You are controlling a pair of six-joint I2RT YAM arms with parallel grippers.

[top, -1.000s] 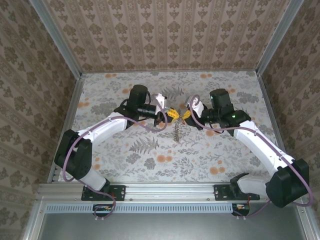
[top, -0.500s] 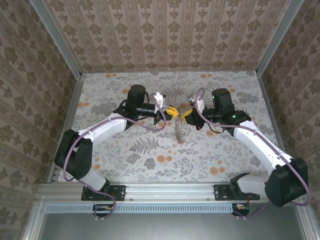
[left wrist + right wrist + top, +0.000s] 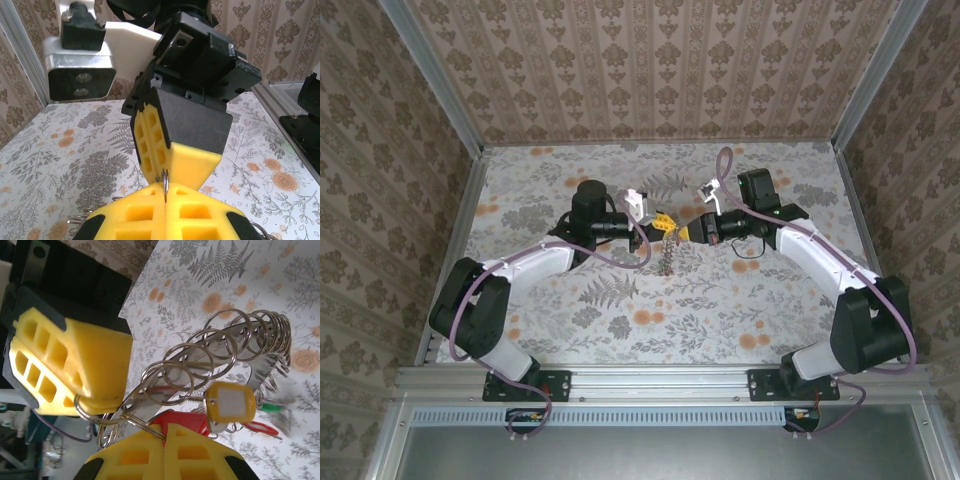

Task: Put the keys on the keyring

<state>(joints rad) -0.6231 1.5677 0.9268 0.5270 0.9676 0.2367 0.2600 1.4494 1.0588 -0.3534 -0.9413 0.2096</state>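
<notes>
Over the middle of the flower-patterned table (image 3: 620,310), the two arms meet tip to tip. The left pincer (image 3: 663,224) and right pincer (image 3: 688,231) are just beside each other, their yellow pads nearly touching. Both are clenched on the keyring (image 3: 667,260), a silvery bunch of overlapping wire loops that trails from the pincers toward the near edge. In the left wrist view, that pincer's pads (image 3: 200,220) are pressed together on a thin loop of wire standing up from their seam. The right wrist view shows its pads (image 3: 200,452) closed in the same way on a loop at the ring's end. The keys (image 3: 231,402) hang among the coils: a yellow-headed key, a red head (image 3: 180,421) just above the pads, and a blurred green one (image 3: 272,405) farther out. I cannot tell whether the bunch touches the table.
</notes>
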